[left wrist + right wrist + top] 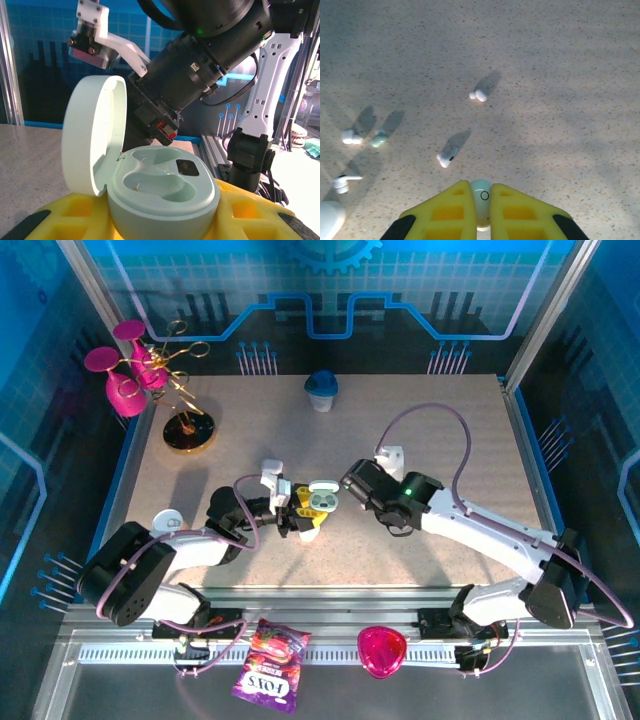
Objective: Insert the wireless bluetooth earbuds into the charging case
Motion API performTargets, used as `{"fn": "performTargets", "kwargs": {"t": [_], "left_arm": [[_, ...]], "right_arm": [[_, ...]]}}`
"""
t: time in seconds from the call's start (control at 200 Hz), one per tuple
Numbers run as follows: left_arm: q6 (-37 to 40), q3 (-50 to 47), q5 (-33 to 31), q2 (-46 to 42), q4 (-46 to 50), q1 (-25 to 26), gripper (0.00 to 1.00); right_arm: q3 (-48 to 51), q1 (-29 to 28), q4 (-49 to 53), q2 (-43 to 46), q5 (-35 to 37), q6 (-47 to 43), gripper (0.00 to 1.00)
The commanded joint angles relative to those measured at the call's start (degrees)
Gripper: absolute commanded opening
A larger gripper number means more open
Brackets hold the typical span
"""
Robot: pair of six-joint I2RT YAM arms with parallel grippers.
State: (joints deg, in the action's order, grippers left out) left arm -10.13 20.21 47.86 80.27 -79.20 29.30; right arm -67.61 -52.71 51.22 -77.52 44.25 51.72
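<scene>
One mint-and-white earbud [481, 194] is pinched between the yellow fingers [445, 212] of your right gripper [481, 212], whose jaws are nearly together on it, over the speckled surface [560, 100]. Five more earbuds lie loose on that surface beyond the fingertips. One is far off [479, 94] and one is nearer [447, 156]. A white one [351, 136] and a mint one [379, 139] lie side by side at the left. A stemmed one [342, 183] lies at the near left, close to a white case [329, 220].

Your left gripper [300, 512] is closed narrow on the mint charging case [165, 195], clamping its base between yellow fingers. The lid [92, 132] stands open and upright on the left. From above, you see the case held mid-surface, with the right gripper just to its right.
</scene>
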Motion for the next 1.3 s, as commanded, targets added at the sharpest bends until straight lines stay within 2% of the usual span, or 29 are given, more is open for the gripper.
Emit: {"fn": "performTargets", "kwargs": {"t": [0.0, 0.225, 0.385, 0.46, 0.53, 0.66, 0.946, 1.291], "left_arm": [[1.4, 1.5, 1.1, 1.0, -1.0, -0.4, 0.23], [1.6, 1.6, 0.1, 1.4, -1.1, -0.3, 0.23], [0.9, 2.3, -0.6, 2.1, -1.1, -0.3, 0.23], [0.7, 2.7, -1.1, 2.4, -1.1, -0.4, 0.22], [0.6, 3.0, -1.2, 2.7, -1.1, -0.3, 0.23], [-0.1, 3.4, -1.4, 3.2, -1.1, -0.4, 0.23], [-2.5, 4.2, -0.6, 3.8, -1.1, -0.4, 0.23], [-4.0, 4.0, -0.3, 2.8, -1.1, -0.4, 0.22]], "right_arm": [[-3.3, -2.6, 1.8, -1.7, 2.3, 4.2, 0.09], [-6.4, -5.9, 2.2, -3.3, 4.8, 2.9, 0.09], [-3.6, -7.5, -2.3, 1.8, 5.9, -0.6, 0.09], [0.3, -8.0, -8.8, 6.0, 3.8, -4.9, 0.09], [4.8, -8.2, -17.3, 10.5, -0.9, -12.1, 0.10], [11.3, -8.2, -29.8, 17.3, -8.4, -19.9, 0.10], [12.9, -8.5, -37.5, 18.2, -20.3, -27.8, 0.10], [11.9, -8.5, -36.6, 15.2, -21.3, -29.2, 0.10]]}}
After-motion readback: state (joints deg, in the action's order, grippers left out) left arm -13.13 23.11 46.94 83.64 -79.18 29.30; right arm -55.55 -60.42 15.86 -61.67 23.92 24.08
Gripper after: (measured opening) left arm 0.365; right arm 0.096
